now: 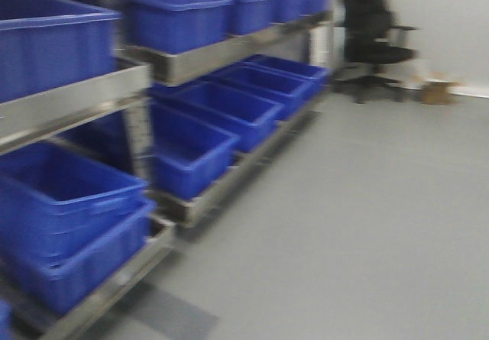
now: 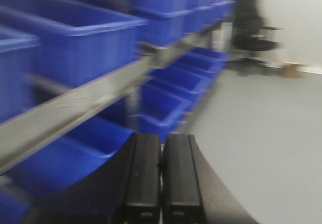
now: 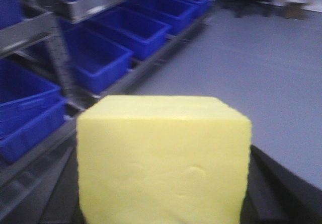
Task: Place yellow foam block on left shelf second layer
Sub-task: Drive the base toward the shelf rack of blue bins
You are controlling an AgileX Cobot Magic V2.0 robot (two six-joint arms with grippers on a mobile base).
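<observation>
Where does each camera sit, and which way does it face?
Front view: on the robot, facing blue bins on shelves at left; no body shows.
Left wrist view: behind the closed left hand, looking along those shelves.
Right wrist view: behind the yellow foam block, a dark finger beside it.
Shared: front and left wrist views both show the black chair.

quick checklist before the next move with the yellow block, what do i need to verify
1. yellow foam block held in right gripper: ok, dark fingers flank it.
2. left gripper empty and shut: ok, fingers pressed together.
3. shelf on the left side: ok, in view.
4. free spot on its second layer: cannot tell, blue bins fill the rows seen.
5. views sharp enough for aiming: not ok, all three are blurred.
</observation>
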